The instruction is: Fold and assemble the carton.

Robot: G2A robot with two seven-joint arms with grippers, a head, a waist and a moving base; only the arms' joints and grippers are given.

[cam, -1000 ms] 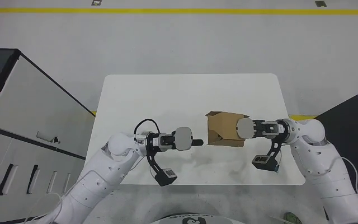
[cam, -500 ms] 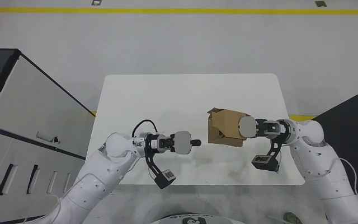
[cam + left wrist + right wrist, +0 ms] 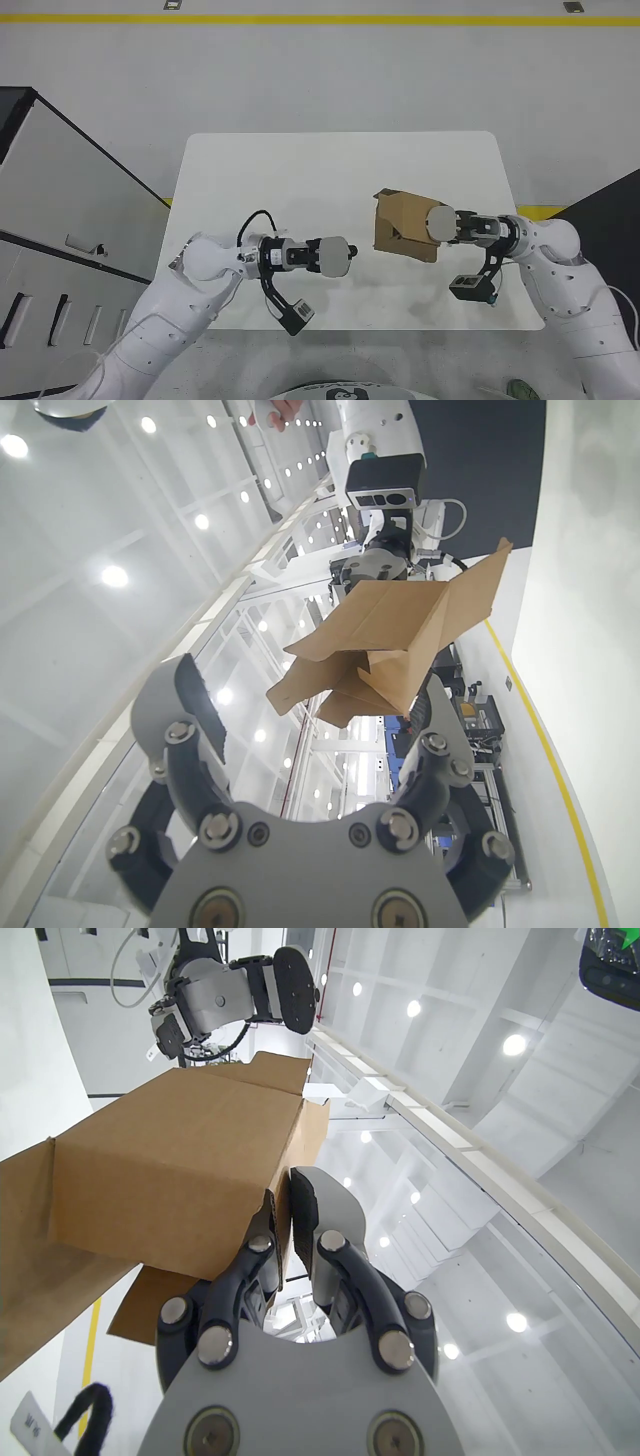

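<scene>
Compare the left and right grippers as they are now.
The left gripper is open; the right gripper is shut. The left gripper holds nothing and stands apart from the carton; the right gripper pinches one carton wall. Both are the same two-finger kind with dark pads, and they face each other above the table.

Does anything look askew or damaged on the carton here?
No damage shows. The carton hangs tilted, held only by the right gripper pinching one panel edge, and its flaps splay loose at different angles, not yet folded shut. The left gripper is open and apart from it.
</scene>
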